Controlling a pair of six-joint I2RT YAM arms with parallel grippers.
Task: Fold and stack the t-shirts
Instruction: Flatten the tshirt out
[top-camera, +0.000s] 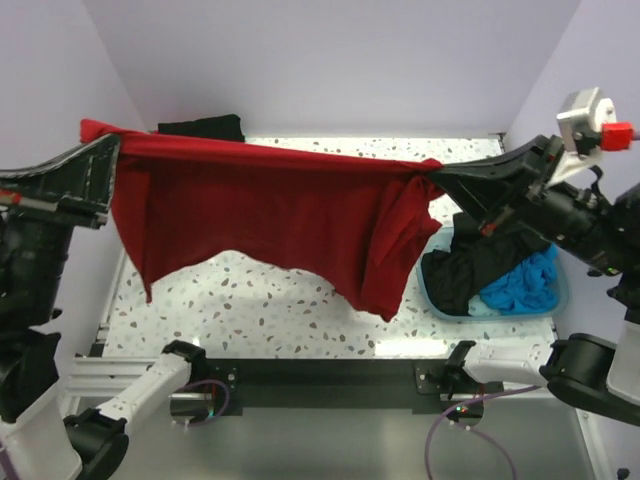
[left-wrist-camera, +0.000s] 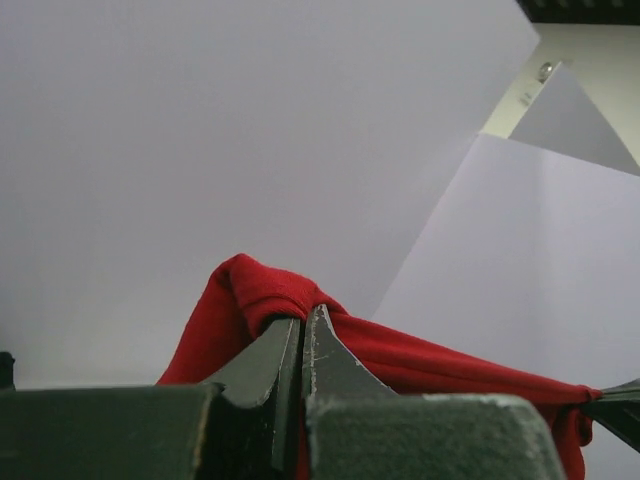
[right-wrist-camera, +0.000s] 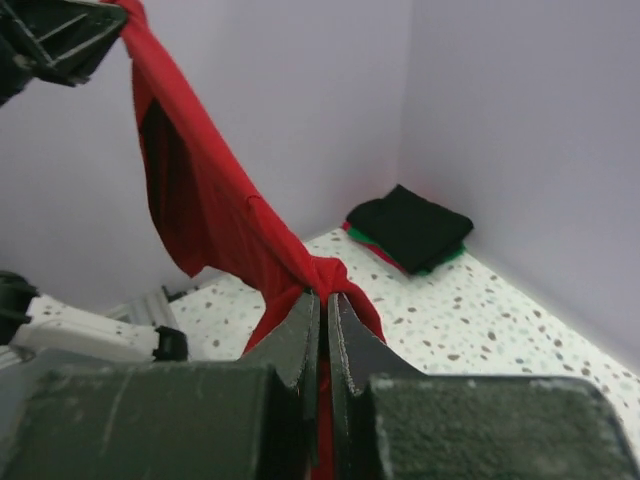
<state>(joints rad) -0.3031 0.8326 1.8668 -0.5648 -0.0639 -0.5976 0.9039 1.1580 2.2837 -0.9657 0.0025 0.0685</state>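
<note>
A dark red t-shirt (top-camera: 260, 215) hangs stretched high above the speckled table between both arms. My left gripper (top-camera: 118, 143) is shut on one end of its top edge, bunched at the fingertips (left-wrist-camera: 300, 325). My right gripper (top-camera: 435, 178) is shut on the other end, where the red t-shirt (right-wrist-camera: 215, 215) knots at the jaw tips (right-wrist-camera: 322, 297). A folded stack of t-shirts (right-wrist-camera: 410, 230), black on top of green and red, lies at the back corner of the table; from above only its black top (top-camera: 203, 127) shows behind the hanging cloth.
A translucent teal basin (top-camera: 555, 300) at the right holds a black shirt (top-camera: 470, 265) and a blue shirt (top-camera: 525, 282). The lilac walls (top-camera: 330, 60) close in the back and sides. The black rail (top-camera: 320, 380) with both arm bases runs along the near edge.
</note>
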